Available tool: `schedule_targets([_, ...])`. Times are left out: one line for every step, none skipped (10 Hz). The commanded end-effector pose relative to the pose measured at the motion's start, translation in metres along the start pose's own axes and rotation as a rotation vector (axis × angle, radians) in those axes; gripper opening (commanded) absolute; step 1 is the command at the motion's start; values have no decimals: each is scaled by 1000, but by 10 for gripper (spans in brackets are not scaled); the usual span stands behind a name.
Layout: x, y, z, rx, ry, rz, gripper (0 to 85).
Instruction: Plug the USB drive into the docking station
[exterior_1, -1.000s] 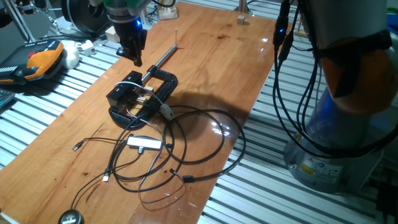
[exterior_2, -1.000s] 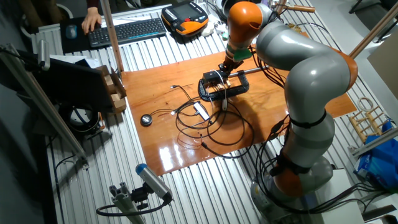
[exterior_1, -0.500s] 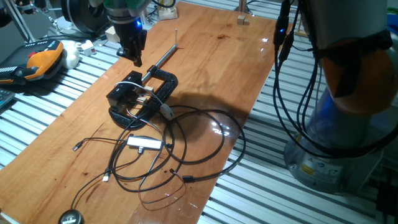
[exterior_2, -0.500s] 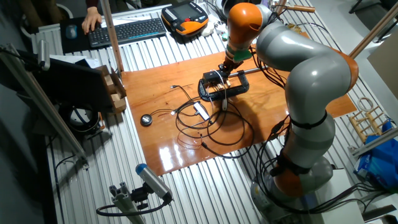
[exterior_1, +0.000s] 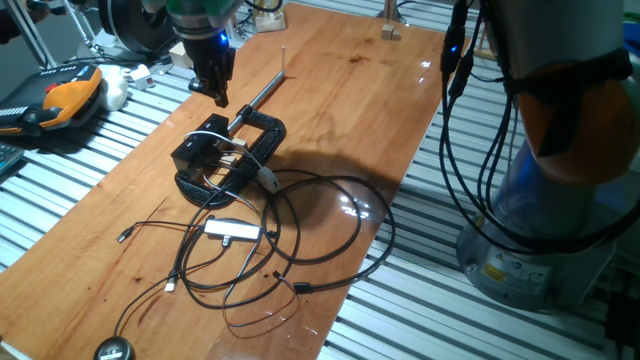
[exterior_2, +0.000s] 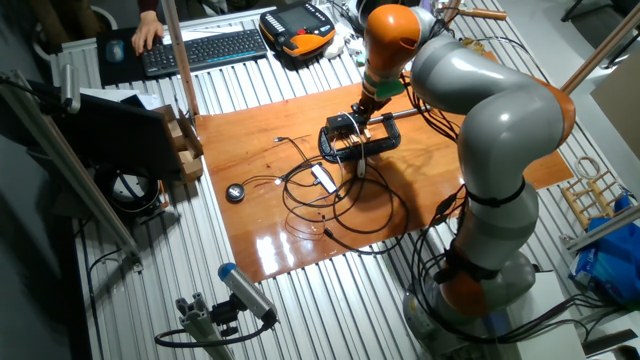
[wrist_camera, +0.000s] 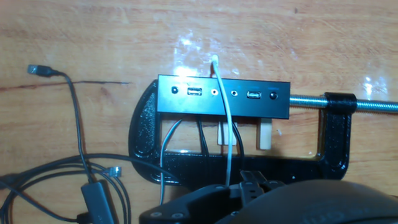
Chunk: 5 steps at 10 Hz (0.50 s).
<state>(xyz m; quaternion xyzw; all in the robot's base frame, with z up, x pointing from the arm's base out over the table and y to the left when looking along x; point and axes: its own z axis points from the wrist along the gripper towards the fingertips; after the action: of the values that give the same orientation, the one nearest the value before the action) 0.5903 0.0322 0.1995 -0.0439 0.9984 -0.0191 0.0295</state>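
The docking station (exterior_1: 205, 160) is a black box on a rounded black base, on the wooden board, with thin wires at its front. The other fixed view (exterior_2: 343, 135) shows it too. In the hand view its port face (wrist_camera: 261, 99) lies straight ahead, with a white wire across it. My gripper (exterior_1: 221, 97) hangs above and behind the station, apart from it, and is also seen in the other fixed view (exterior_2: 361, 106). Its fingers are drawn together on a small dark piece, the USB drive (wrist_camera: 250, 181), mostly hidden.
A black C-clamp (exterior_1: 262, 130) with a long threaded rod (wrist_camera: 373, 106) holds the station. A flat silver adapter (exterior_1: 228, 230) and looped black cables (exterior_1: 330, 235) lie in front. A round black puck (exterior_1: 112, 350) sits near the board's edge. An orange pendant (exterior_1: 60, 95) lies off the board.
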Motion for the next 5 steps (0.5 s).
schedule_targets([0, 0, 0, -2, -14, -12, 0])
schedule_targets([0, 0, 0, -14, -20, -21, 0])
schedule_targets([0, 0, 0, -16, -15, -18, 0])
schedule_targets([0, 0, 0, -6, -9, -10, 0])
schedule_targets([0, 0, 0, -5, -6, 1, 0])
